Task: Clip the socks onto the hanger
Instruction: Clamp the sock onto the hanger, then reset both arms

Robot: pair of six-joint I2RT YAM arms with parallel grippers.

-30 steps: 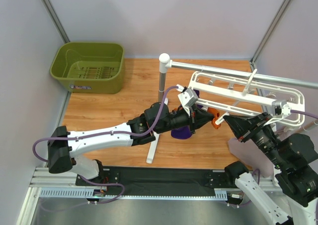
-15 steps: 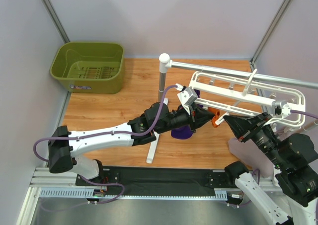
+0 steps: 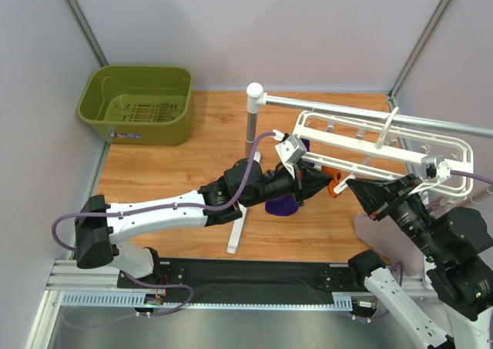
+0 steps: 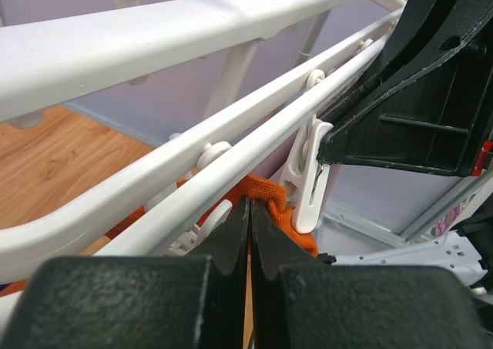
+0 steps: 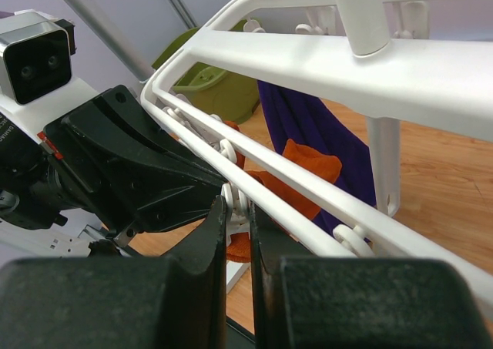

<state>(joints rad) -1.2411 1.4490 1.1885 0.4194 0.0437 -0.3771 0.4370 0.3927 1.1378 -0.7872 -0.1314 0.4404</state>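
Left gripper (image 4: 248, 210) jaws together on sock (image 4: 271, 200) top edge; right gripper (image 5: 236, 210) clamped on clip (image 4: 306, 187) under hanger (image 4: 154, 48) rail; grippers crowded close; open table (image 3: 169, 172) to left.

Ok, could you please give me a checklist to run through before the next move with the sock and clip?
1. Left hand shut on the sock: ok.
2. Right hand shut on the clip: ok.
3. Clip's mouth open: cannot tell.
4. Sock edge inside the clip: cannot tell; they overlap in the left wrist view.
5. Purple cloth away from this clip: ok.
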